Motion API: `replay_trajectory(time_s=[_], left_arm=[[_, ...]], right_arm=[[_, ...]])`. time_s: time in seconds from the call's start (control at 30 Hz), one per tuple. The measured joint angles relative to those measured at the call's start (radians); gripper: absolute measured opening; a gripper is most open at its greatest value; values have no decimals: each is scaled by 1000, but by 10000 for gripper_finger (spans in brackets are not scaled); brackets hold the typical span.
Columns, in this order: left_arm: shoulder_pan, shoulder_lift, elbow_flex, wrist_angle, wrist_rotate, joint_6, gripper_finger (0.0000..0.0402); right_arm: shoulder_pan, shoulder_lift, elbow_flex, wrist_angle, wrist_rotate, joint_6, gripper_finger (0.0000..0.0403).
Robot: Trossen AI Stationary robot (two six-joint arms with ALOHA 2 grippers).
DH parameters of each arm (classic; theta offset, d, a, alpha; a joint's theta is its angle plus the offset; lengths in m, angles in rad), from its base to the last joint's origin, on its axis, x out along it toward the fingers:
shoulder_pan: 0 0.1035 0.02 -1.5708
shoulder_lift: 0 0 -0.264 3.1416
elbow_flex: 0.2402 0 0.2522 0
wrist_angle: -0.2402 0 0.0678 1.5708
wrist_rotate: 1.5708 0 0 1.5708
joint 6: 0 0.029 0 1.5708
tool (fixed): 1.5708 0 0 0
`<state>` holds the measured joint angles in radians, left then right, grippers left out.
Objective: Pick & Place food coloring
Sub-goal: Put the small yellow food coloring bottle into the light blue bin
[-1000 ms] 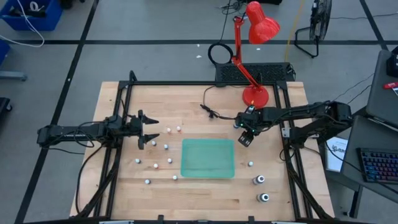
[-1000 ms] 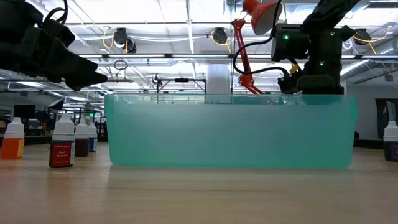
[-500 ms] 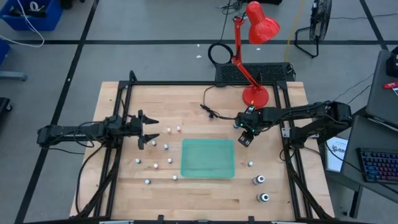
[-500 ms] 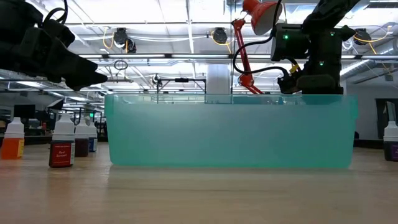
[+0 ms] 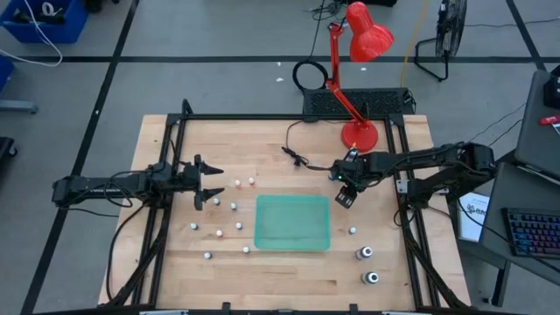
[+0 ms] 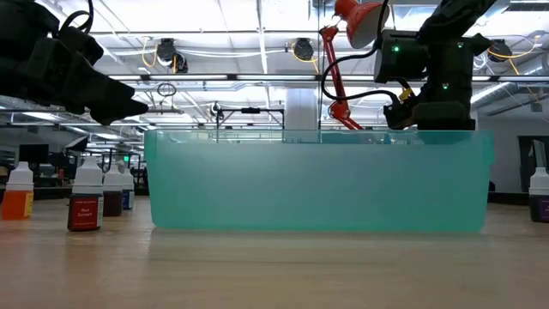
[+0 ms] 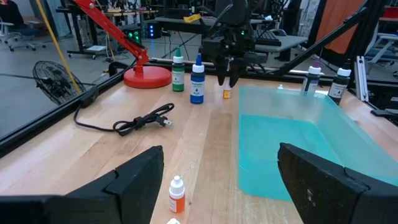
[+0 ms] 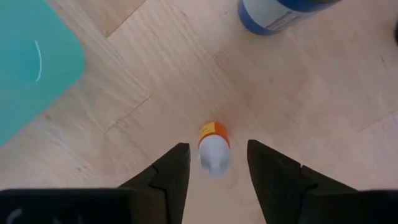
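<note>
The right gripper (image 8: 214, 171) hangs open, its fingers (image 8: 171, 171) on either side of a small orange bottle (image 8: 213, 147) on the table (image 5: 262, 140), just beyond the green tray's (image 5: 292, 222) far right corner. The left gripper (image 5: 210, 181), also open, waits over the scattered bottles (image 5: 234, 206) left of the tray.

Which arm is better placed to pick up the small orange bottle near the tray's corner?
Right: the right gripper hangs open directly over the orange bottle, fingers either side. The left gripper waits across the table.
</note>
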<state>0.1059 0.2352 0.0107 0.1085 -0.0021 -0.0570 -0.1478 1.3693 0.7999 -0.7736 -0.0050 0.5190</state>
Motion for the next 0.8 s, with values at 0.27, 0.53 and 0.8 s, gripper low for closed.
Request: replay_trajectory(time_s=[0.27,0.53,0.8], left_arm=[[0,0,0,0,0,0,310],[0,0,0,0,0,0,310],[0,0,0,0,0,0,310]], right_arm=[[0,0,0,0,1,0,153],[0,0,-3,5,2,-4,151],[-1,0,-41,59,2,-7,153]])
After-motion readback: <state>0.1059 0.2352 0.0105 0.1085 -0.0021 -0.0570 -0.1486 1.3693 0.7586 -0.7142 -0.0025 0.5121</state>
